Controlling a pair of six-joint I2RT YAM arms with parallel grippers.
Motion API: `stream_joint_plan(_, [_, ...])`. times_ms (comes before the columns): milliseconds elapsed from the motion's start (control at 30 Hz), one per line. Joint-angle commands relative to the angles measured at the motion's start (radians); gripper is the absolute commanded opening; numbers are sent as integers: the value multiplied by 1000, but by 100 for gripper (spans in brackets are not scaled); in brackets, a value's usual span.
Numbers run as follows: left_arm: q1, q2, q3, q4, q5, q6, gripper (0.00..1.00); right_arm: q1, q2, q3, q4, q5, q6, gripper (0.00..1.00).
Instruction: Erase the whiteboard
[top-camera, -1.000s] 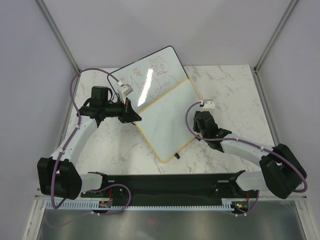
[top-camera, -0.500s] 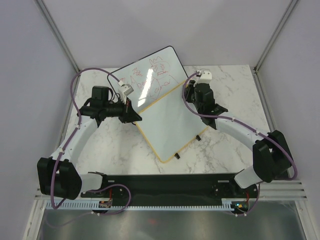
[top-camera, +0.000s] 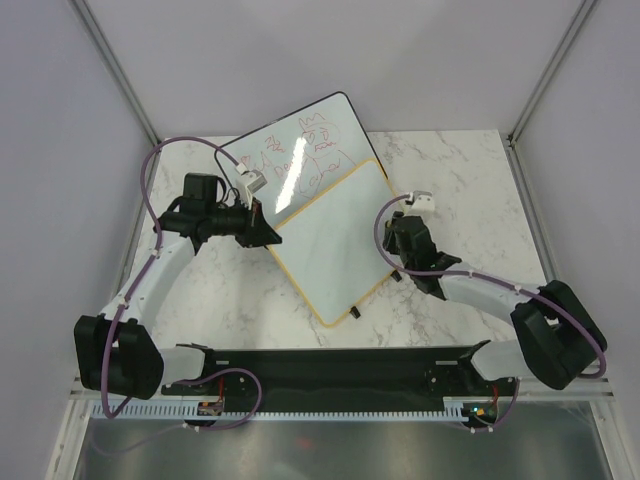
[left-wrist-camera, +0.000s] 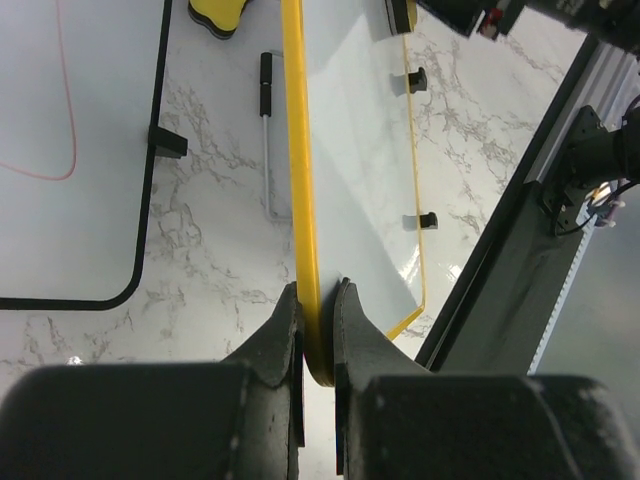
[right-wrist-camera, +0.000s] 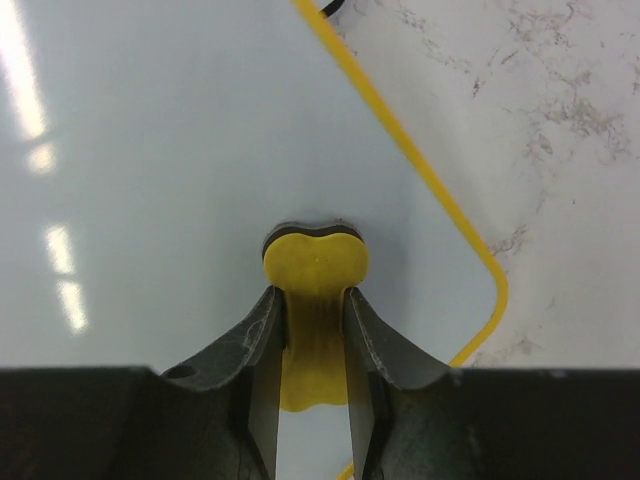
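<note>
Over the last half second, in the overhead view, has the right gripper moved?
Yes. The right gripper, holding its eraser, has come back along the whiteboard's right side toward its near corner, away from the black-framed board.

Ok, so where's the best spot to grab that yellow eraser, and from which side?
Pinch its narrow waist, coming down square to the board's face. The eraser is peanut-shaped and rests flat on the whiteboard, so the slim middle suits a pinch, as the right hand grips it.
</note>
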Motion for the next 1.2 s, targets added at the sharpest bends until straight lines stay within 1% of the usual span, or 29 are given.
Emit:
stream_joint_plan(0, [-28, 3, 29, 33, -13, 199, 2, 235, 64, 73, -71, -15, -59, 0])
stream_joint_plan(33, [-28, 5, 34, 33, -8, 196, 2, 299, 81, 92, -54, -22, -99, 0])
stream_joint_plan(67, [-27, 8, 37, 33, -7, 193, 2, 363, 122, 122, -19, -39, -174, 0])
stream_joint_plan(100, [-28, 8, 38, 35, 0, 190, 2, 485, 142, 139, -9, -66, -212, 0])
stream_joint_plan(167, [-28, 13, 43, 35, 3, 190, 2, 607, 194, 178, 1, -82, -271, 0])
stream_joint_plan(233, [-28, 13, 46, 35, 1, 189, 2, 630, 208, 184, 9, -100, -268, 0])
stream_joint_plan(267, [-28, 13, 46, 35, 0, 189, 2, 629, 208, 186, 8, -88, -253, 0])
stream_joint_plan(333, [-28, 10, 44, 33, 0, 192, 2, 614, 204, 189, -9, -12, -243, 0])
stream_joint_plan(367, [-28, 7, 41, 35, 3, 190, 2, 597, 202, 202, -41, 2, -243, 0])
stream_joint_plan(467, [-28, -1, 35, 33, 7, 198, 2, 490, 189, 241, -107, 48, -249, 0])
stream_joint_plan(500, [-28, -6, 35, 35, 7, 202, 2, 414, 179, 242, -110, 50, -259, 0])
stream_joint_plan(533, [-27, -4, 35, 35, 9, 202, 2, 366, 167, 244, -110, 44, -269, 0])
stream_joint_plan(567, [-27, -6, 37, 35, 7, 201, 2, 271, 162, 250, -104, 10, -276, 0])
stream_joint_plan(667, [-28, -12, 34, 33, 4, 209, 2, 160, 185, 305, -101, 11, -341, 0])
stream_joint_plan(733, [-28, -12, 32, 35, 4, 210, 2, 147, 213, 353, -104, 22, -383, 0])
stream_joint_plan(767, [-28, -13, 32, 33, 4, 207, 2, 144, 222, 407, -116, 24, -415, 0])
stream_joint_plan(867, [-28, -12, 34, 33, 6, 205, 2, 111, 259, 508, -149, 29, -418, 0])
stream_joint_plan(900, [-28, -10, 35, 35, 7, 204, 2, 91, 264, 518, -149, -5, -414, 0])
stream_joint_plan(933, [-28, -12, 37, 35, 6, 205, 2, 89, 261, 523, -146, -22, -408, 0])
stream_joint_plan(1000, [-28, -12, 40, 33, 7, 204, 2, 103, 251, 503, -140, -105, -398, 0])
stream_joint_plan(1033, [-28, -9, 41, 35, 7, 205, 2, 120, 238, 464, -137, -122, -403, 0])
stream_joint_plan(1067, [-28, -7, 41, 33, 9, 205, 2, 177, 228, 440, -146, -104, -412, 0])
stream_joint_plan(1133, [-28, -3, 41, 38, 9, 205, 2, 247, 198, 369, -204, -33, -414, 0])
stream_joint_plan(1167, [-28, 2, 41, 41, 12, 204, 2, 323, 185, 335, -216, -27, -403, 0])
